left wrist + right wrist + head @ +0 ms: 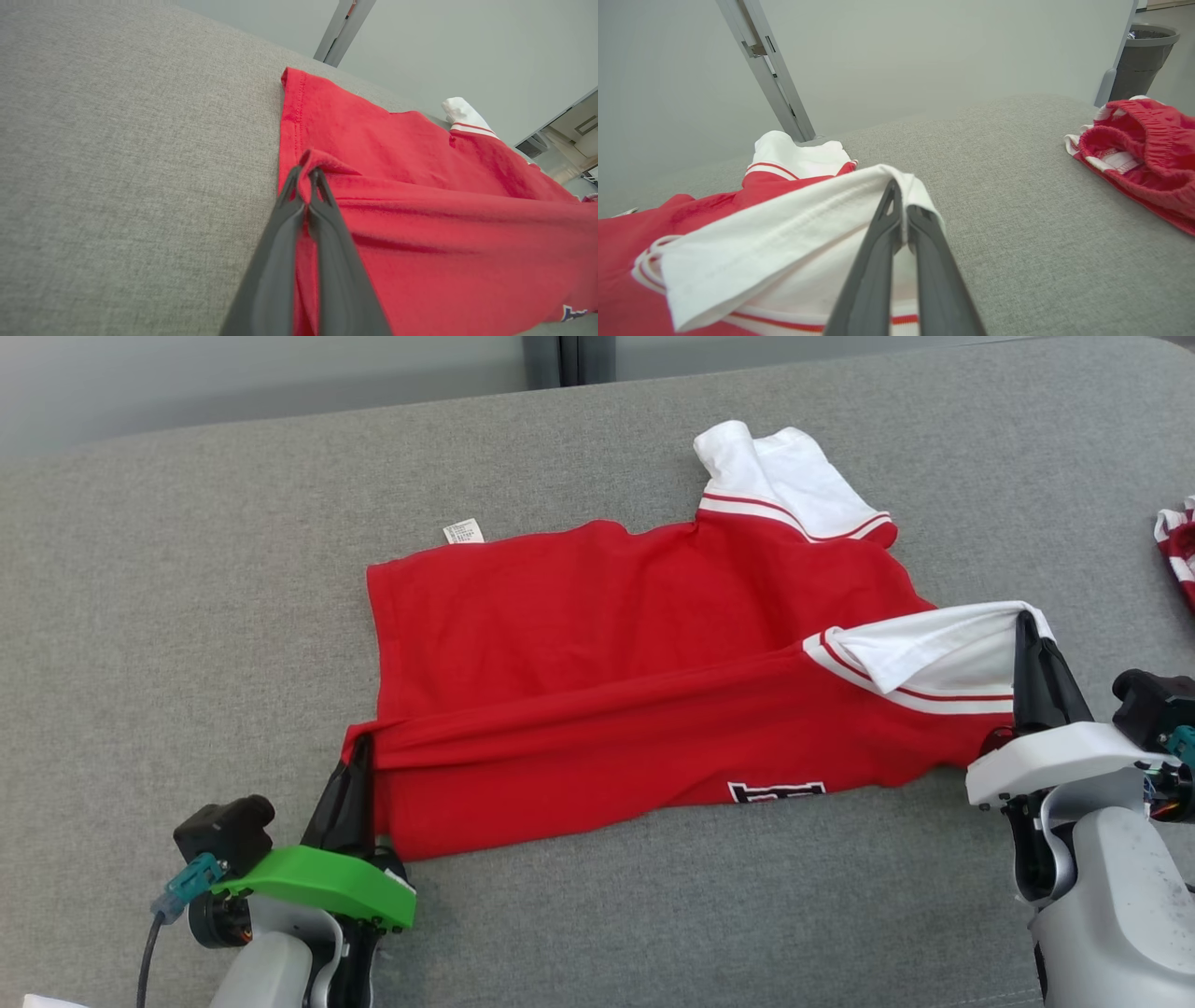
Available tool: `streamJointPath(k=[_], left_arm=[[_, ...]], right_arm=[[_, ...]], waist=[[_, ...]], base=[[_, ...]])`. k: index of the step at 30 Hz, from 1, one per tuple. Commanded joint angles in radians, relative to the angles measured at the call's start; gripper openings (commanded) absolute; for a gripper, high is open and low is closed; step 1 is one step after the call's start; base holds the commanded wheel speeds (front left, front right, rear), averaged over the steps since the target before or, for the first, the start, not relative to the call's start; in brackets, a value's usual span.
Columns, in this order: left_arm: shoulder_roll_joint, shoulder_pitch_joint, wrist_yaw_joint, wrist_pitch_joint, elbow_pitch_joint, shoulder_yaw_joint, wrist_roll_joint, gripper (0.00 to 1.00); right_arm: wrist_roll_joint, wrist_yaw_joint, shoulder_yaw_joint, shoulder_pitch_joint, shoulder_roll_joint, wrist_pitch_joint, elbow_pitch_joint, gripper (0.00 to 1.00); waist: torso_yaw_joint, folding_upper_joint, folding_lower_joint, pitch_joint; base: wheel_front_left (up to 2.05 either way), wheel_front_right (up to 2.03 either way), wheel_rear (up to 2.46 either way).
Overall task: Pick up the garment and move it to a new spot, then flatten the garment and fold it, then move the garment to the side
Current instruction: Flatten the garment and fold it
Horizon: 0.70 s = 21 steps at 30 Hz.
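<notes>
The garment [597,644] is a red shirt with white striped sleeves, spread on the grey fabric surface [187,569], its near edge lifted and folded over towards the far side. My left gripper [364,747] is shut on the red hem corner [310,165] at the lower left. My right gripper [1027,621] is shut on the edge of the near white sleeve [794,224] at the right, holding it raised. The far white sleeve [775,476] lies flat at the back. A black-and-white letter print [775,791] shows on the near red fold.
Another red and white piece of clothing [1143,144] lies bunched at the surface's right edge [1178,546]. A white label [463,531] sticks out behind the shirt. A pale wall with a grey post [770,74] stands behind, and a dark bin [1143,56] at far right.
</notes>
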State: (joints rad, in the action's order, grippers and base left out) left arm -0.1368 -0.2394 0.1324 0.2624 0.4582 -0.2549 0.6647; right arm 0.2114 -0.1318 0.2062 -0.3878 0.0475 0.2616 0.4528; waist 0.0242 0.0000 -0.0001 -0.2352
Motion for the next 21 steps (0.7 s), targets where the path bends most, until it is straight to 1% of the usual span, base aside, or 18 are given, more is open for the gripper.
streamJointPath(k=[1,7,8,9,10,13,18,21], left_arm=[[-0.007,-0.017,-0.003,0.003,-0.001,0.008,-0.01,0.0],[-0.011,-0.024,-0.003,0.003,0.017,0.004,-0.021,0.0],[-0.01,-0.025,-0.003,0.003,0.021,0.007,-0.026,0.43],[-0.01,-0.023,-0.003,0.003,0.024,0.009,-0.033,0.79],[-0.007,-0.019,-0.003,0.003,0.031,0.018,-0.04,1.0],[0.007,0.001,-0.003,0.003,0.036,0.044,-0.066,1.0],[0.03,0.056,-0.003,0.003,0.012,0.116,-0.154,1.0],[0.045,0.096,-0.003,0.003,-0.007,0.13,-0.202,1.0]], right_arm=[[-0.002,0.002,0.005,-0.012,0.007,0.005,0.0,0.0],[-0.01,0.002,0.008,-0.028,0.007,0.005,0.023,0.0],[-0.007,0.002,0.014,-0.031,0.007,0.005,0.033,0.37],[-0.011,0.002,0.015,-0.032,0.007,0.005,0.038,0.78],[-0.017,0.002,0.016,-0.031,0.007,0.005,0.043,1.0],[-0.042,0.002,0.019,-0.011,0.006,0.005,0.038,1.0],[-0.095,0.002,0.019,0.055,0.006,0.005,-0.013,1.0],[-0.104,0.002,0.02,0.107,0.006,0.005,-0.033,1.0]], waist=[[-0.001,0.0,0.0001,0.0],[0.0,0.0,0.0001,0.002],[-0.001,0.0,0.0001,0.004],[-0.001,0.0,0.0001,0.005],[-0.002,0.0,0.0001,0.008],[-0.005,0.0,0.0001,0.02],[-0.007,0.0,0.0001,0.056],[-0.006,0.0,0.0001,0.085]], base=[[0.0,0.0,0.0],[0.0,0.0,0.0],[0.0,0.0,0.0],[0.0,0.0,0.0],[0.0,0.0,0.0],[0.0,0.0,0.0],[0.0,0.0,0.0],[0.0,0.0,0.0]])
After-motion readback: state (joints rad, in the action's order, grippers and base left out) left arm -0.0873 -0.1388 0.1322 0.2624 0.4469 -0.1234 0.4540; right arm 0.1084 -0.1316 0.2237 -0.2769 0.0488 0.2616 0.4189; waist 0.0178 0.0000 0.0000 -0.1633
